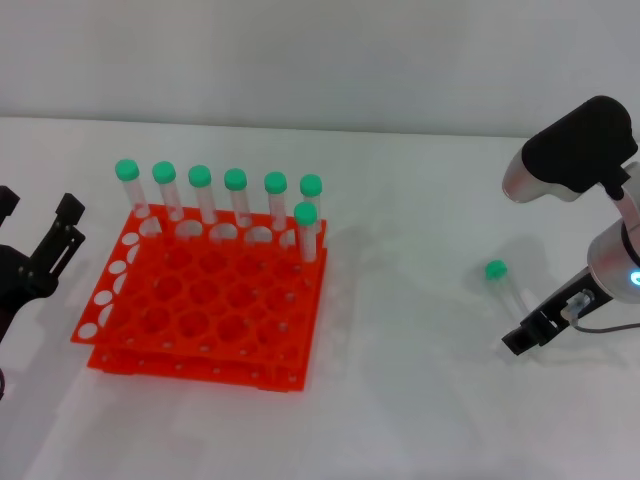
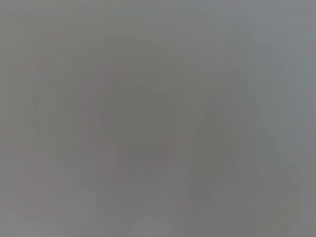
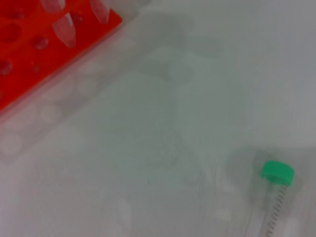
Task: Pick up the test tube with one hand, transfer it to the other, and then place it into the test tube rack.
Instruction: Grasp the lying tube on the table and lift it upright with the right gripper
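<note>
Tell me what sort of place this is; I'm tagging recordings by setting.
Probably a lab-style test bench: an orange test tube rack holding green-capped tubes, a loose test tube on a plain white table, against a bare wall.

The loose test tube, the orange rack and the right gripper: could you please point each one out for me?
test tube [image 1: 497, 271], head view, on its green cap.
test tube rack [image 1: 200, 300], head view, on the top tier's grid.
right gripper [image 1: 528, 336], head view, at the black fingertips beside the tube.
</note>
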